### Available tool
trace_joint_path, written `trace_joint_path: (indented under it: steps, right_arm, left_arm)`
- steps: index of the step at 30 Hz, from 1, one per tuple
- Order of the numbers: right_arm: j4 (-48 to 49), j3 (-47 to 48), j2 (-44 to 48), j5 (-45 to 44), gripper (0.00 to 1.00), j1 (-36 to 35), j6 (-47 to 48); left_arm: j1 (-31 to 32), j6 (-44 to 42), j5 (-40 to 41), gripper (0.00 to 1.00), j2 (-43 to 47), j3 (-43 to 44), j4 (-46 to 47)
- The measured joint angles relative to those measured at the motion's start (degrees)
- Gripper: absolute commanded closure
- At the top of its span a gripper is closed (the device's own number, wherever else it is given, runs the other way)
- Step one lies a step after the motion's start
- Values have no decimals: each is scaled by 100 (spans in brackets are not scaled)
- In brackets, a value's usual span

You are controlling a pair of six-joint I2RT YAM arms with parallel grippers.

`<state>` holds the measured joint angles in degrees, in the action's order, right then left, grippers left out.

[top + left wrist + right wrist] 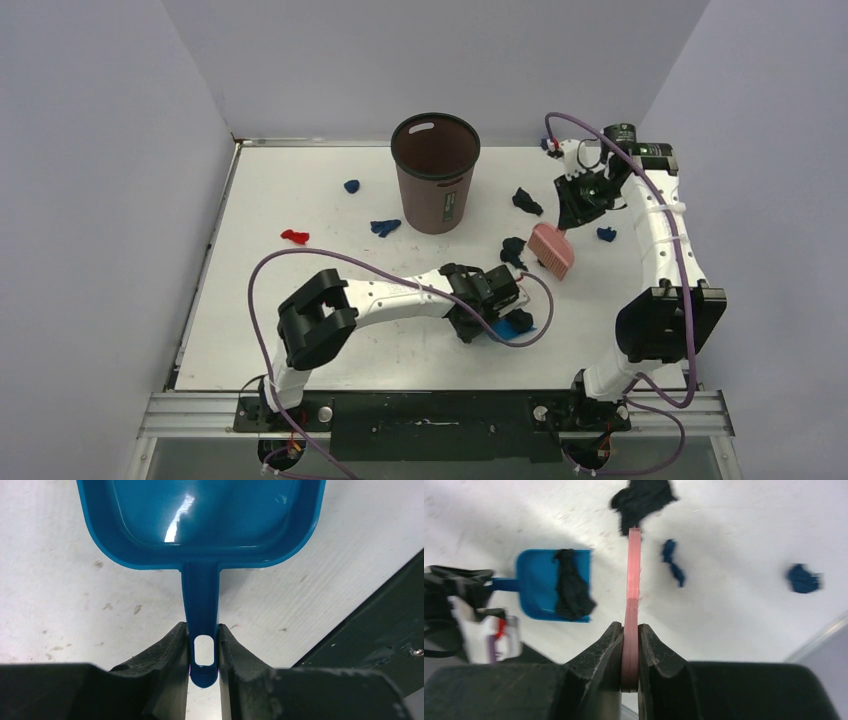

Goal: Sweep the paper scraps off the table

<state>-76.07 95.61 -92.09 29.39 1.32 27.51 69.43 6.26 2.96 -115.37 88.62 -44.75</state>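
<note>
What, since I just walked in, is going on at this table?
Two robot arms are clearing paper scraps off the table. The left pincer is shut on the blue dustpan by its handle; the right pincer grips the pink brush. One dark scrap seems to lie in the pan; others lie scattered around the brown bin.

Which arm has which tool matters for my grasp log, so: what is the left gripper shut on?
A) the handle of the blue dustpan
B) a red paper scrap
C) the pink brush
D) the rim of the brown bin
A: in the left wrist view the left gripper pinches the handle of the blue dustpan from both sides, while the pink brush sits in the right gripper.
</note>
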Motion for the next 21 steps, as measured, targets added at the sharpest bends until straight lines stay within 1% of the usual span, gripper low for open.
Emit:
trace_joint_path:
  steps: [2, 5, 8, 11, 15, 21]
  right_arm:
    - [83, 361, -140, -339, 95, 9, 39]
    - [317, 647, -282, -861, 95, -9, 109]
    - [656, 601, -348, -1416, 95, -74, 186]
    - [1086, 247, -352, -1864, 95, -245, 234]
    - [1373, 7, -638, -2024, 95, -448, 205]
    - [1825, -247, -951, -2061, 95, -955, -63]
  left_arm:
    - [-160, 63, 0, 100, 129, -94, -20]
    - [-380, 138, 24, 100, 247, -96, -57]
    - [-623, 210, 44, 100, 306, -96, -136]
    - [-831, 219, 42, 100, 306, -94, -267]
    - [-1054, 146, 31, 100, 297, 66, -564]
    - [-1211, -107, -107, 100, 87, 645, -824]
